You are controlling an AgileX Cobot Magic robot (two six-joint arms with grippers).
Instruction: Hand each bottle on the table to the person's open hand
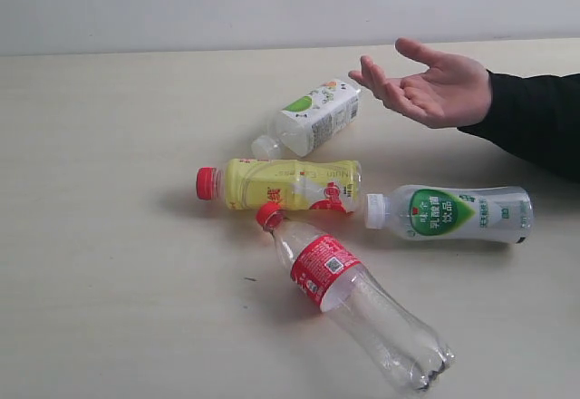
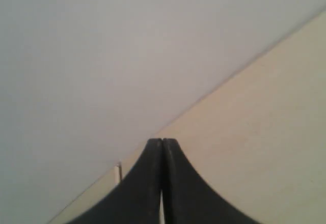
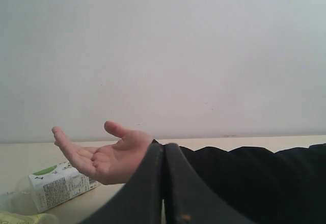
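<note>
Four bottles lie on the table (image 1: 109, 263). The squarish white bottle with a green leaf (image 1: 313, 116) lies nearest the person's open hand (image 1: 430, 86), which is held palm up at the back right on a black sleeve. The yellow bottle with a red cap (image 1: 281, 184) lies mid-table. The clear bottle with a green-white label (image 1: 450, 213) lies to its right. The clear red-labelled bottle (image 1: 349, 290) lies at the front. Neither gripper shows in the exterior view. My left gripper (image 2: 162, 141) is shut, empty. My right gripper (image 3: 164, 146) is shut, with the hand (image 3: 102, 158) and white bottle (image 3: 56, 186) beyond it.
A pale wall (image 1: 272, 0) rises behind the table's far edge. The person's black sleeve (image 1: 539, 122) rests along the back right of the table. A tiny dark speck (image 1: 248, 279) marks the tabletop left of the red-labelled bottle.
</note>
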